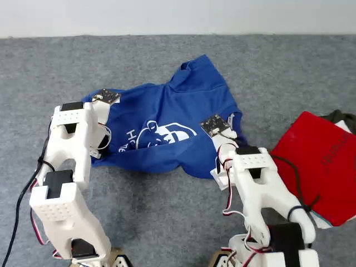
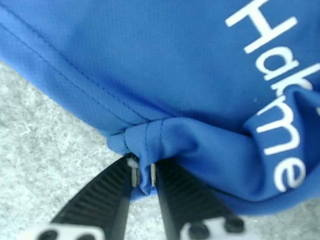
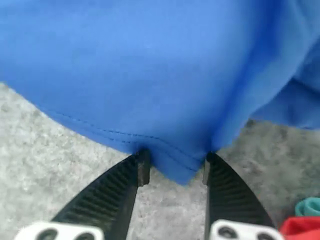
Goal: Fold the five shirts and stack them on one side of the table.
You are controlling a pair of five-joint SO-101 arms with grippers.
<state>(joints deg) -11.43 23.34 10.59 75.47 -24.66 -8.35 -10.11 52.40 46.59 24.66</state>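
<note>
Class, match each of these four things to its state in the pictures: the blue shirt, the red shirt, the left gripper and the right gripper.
Things:
1. blue shirt
2. red shirt
3. left gripper
4. right gripper

States:
A. open, jaws either side of a blue hem
B. folded, lying apart to one side
C. shut on a pinch of blue fabric
D. unfolded and rumpled, white print showing

Pairs: 1-D, 2-B, 3-C, 4-A.

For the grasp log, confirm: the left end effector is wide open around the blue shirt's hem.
Wrong: the left end effector is shut on the hem of the blue shirt, pinching a fold of it, as the left wrist view shows.
</note>
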